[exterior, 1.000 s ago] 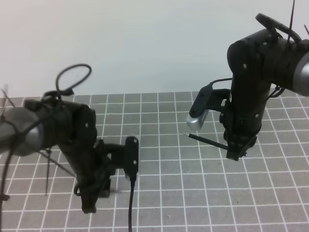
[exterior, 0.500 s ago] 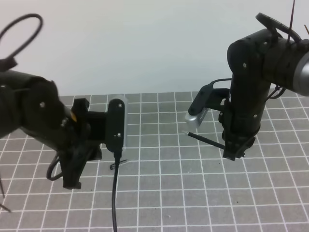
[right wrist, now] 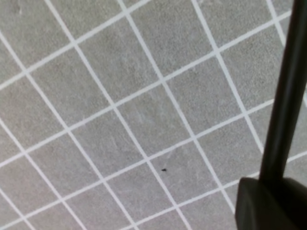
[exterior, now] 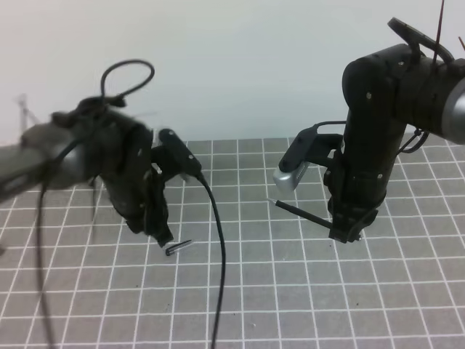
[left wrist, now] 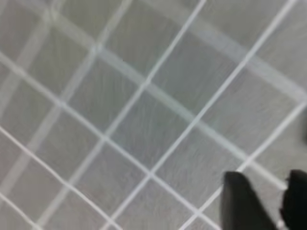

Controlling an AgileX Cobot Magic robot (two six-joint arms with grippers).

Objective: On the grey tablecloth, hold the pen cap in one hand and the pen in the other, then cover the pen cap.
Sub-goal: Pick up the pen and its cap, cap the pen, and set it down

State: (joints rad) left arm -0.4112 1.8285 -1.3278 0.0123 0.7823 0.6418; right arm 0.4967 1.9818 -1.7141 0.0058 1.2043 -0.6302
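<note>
The pen cap [exterior: 179, 247], short and black, lies flat on the grey tablecloth [exterior: 290, 291] left of centre. My left gripper [exterior: 166, 236] points down just to the cap's left, close to it but with nothing in it. In the left wrist view its two dark fingertips [left wrist: 240, 203] stand apart at the lower right, with blurred cloth showing between them. My right gripper [exterior: 347, 231] hovers above the cloth on the right, shut on the pen [exterior: 301, 212]. The pen sticks out to the left with its tip raised. In the right wrist view the pen [right wrist: 288, 96] runs up the right edge.
A black cable [exterior: 218, 276] hangs from the left arm down across the cloth, right of the cap. The silver wrist camera [exterior: 287, 178] juts out left of the right arm, above the pen's tip. A pale wall [exterior: 232, 65] rises behind the cloth's far edge.
The left arm has swung about and its fingers now point down beside the cap, with the jaws spread. The cap was already in view a second ago. The right gripper with the pen has drifted slightly left.
</note>
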